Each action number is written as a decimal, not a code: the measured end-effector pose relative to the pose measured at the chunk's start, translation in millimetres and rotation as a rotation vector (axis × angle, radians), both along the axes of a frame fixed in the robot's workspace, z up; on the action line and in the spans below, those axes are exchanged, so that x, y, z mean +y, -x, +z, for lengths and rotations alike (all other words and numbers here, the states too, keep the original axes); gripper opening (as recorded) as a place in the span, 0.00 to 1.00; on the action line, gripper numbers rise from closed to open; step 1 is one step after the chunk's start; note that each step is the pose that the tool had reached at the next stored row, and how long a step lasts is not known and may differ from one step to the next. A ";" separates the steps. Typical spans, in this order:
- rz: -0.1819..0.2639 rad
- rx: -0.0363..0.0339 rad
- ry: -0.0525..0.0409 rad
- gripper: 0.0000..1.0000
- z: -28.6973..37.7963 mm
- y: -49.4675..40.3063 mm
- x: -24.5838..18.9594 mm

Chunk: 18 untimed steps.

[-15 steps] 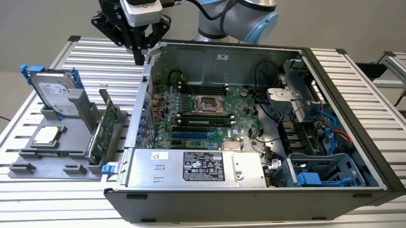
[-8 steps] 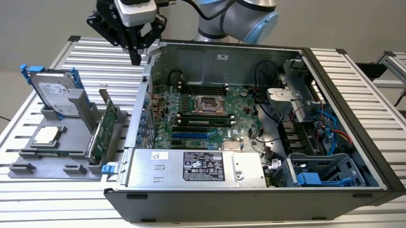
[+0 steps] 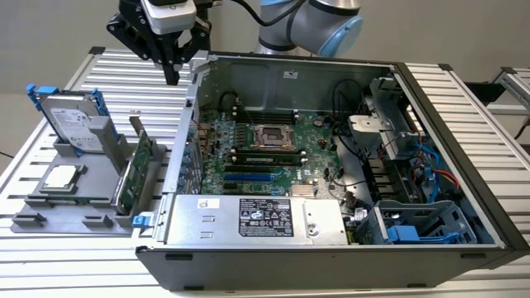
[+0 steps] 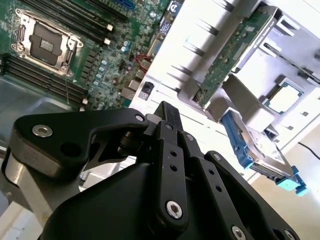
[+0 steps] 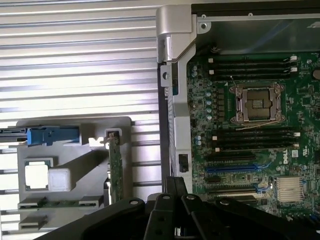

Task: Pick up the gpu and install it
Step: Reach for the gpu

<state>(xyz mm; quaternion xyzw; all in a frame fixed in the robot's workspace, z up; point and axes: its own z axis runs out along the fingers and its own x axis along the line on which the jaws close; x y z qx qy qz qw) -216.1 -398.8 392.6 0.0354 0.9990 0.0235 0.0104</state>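
Observation:
The gpu (image 3: 136,171) stands on edge in a slot of the grey holder (image 3: 37,220), to the exterior view's left of the open computer case (image 3: 463,155). Its green board also shows in the second wrist view (image 4: 227,60) and as a thin edge in the first wrist view (image 5: 116,170). My gripper (image 3: 172,76) hangs high above the table near the case's back corner, well apart from the gpu. Its black fingers (image 4: 167,112) are pressed together with nothing between them; the fingertips (image 5: 176,184) point down beside the case wall.
A silver hard drive in a blue frame (image 3: 74,121) and a processor chip (image 3: 64,177) share the holder. Inside the case are the motherboard (image 3: 257,152) with an empty socket, a power supply (image 3: 257,217) and cables at the exterior view's right. The ribbed table (image 3: 124,74) lies all around.

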 end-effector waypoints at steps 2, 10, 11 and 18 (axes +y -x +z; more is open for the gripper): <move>0.000 0.0000 0.0000 0.00 0.0 2.1 0.0; 0.000 0.0000 -0.0001 0.00 0.0 10.3 0.0; 0.000 0.0000 0.0000 0.00 0.0 11.0 0.0; 0.000 0.0000 0.0000 0.00 0.0 16.3 0.0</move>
